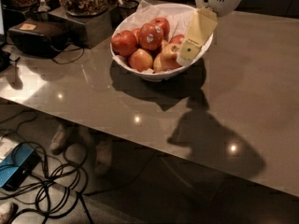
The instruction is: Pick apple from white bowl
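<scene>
Over white bowl (140,73) rim: my gripper (187,56) hangs touching-close beside apple (167,54), approach step, grip unreadable; next, straddle and close.

I can read no words or numbers anywhere from here. The red apples (150,35) in the white bowl (159,74), upper middle of the frame, carry small white stickers, but their print is too small to make out. The black box (39,37) at the upper left has a pale tag on its top, also unreadable. The gripper (188,53), over the bowl's right side, bears a round green mark with no lettering.
</scene>
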`<action>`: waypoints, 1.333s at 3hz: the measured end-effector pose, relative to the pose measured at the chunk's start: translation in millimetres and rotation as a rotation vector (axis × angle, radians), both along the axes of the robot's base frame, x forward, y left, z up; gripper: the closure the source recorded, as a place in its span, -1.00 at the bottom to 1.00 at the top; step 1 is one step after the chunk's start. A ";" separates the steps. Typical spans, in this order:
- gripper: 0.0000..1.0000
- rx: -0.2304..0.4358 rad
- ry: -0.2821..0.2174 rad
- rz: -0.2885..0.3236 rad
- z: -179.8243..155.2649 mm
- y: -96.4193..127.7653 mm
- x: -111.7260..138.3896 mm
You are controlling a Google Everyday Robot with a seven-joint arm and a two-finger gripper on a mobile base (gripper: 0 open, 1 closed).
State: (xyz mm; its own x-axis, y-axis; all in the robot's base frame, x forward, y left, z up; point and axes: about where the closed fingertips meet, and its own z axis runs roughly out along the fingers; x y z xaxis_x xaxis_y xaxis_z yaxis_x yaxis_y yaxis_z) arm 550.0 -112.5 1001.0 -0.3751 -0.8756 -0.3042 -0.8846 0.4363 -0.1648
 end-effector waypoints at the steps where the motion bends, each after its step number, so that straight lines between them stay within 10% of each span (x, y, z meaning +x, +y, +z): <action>1: -0.86 0.006 0.018 -0.020 -6.5 4.7 13.8; 4: -0.66 -0.029 0.106 -0.035 -46.3 22.3 26.1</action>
State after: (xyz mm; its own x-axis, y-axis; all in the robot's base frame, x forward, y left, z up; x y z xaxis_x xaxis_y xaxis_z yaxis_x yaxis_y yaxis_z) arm 576.0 -90.2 954.7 -0.4342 -0.8694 -0.2358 -0.8822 0.4633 -0.0839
